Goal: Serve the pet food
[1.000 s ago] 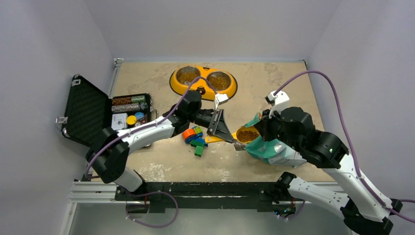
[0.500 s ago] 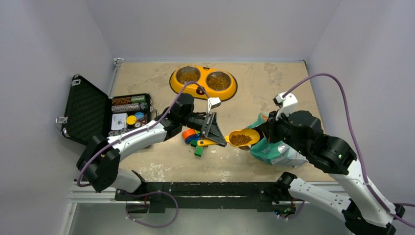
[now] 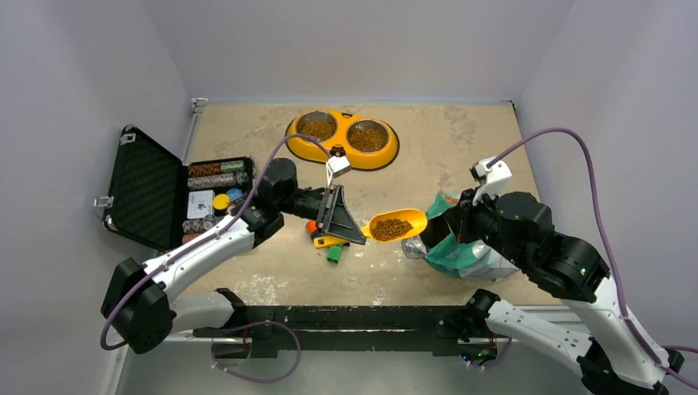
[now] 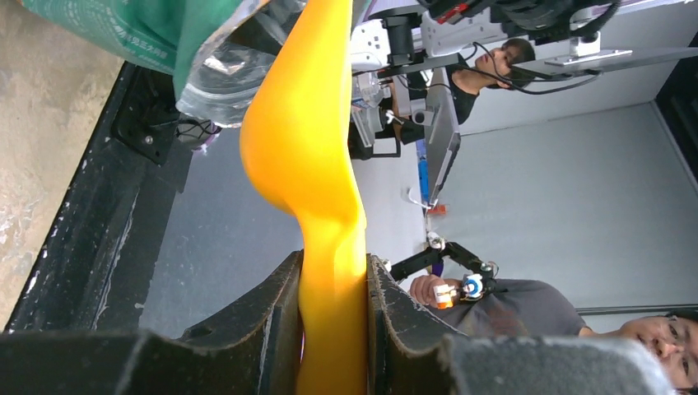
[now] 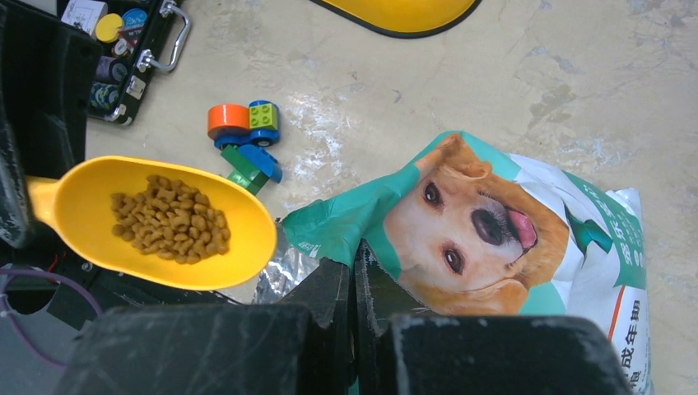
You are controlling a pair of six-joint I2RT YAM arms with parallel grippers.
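My left gripper (image 3: 355, 234) is shut on the handle of a yellow scoop (image 3: 407, 219). The scoop is level and holds a heap of brown kibble (image 3: 393, 228), just left of the bag's mouth and above the table. In the left wrist view the handle (image 4: 333, 329) sits tight between both fingers. The teal-green and white bag with a golden dog (image 3: 463, 252) lies at the right front. My right gripper (image 5: 355, 263) is shut on the bag's upper edge (image 5: 362, 218) and holds the mouth up. The scoop (image 5: 239, 247) and its kibble (image 5: 169, 218) show in the right wrist view too.
A yellow double bowl (image 3: 342, 152) stands at the back centre, with kibble in both steel cups. Colourful toy blocks (image 3: 329, 247) lie under my left gripper. An open black case (image 3: 144, 185) with small items sits at the left. Walls close in on three sides.
My left gripper has pulled the filled scoop out of the bag and moved it left and a little up. My right arm has shifted slightly right, still gripping the bag.
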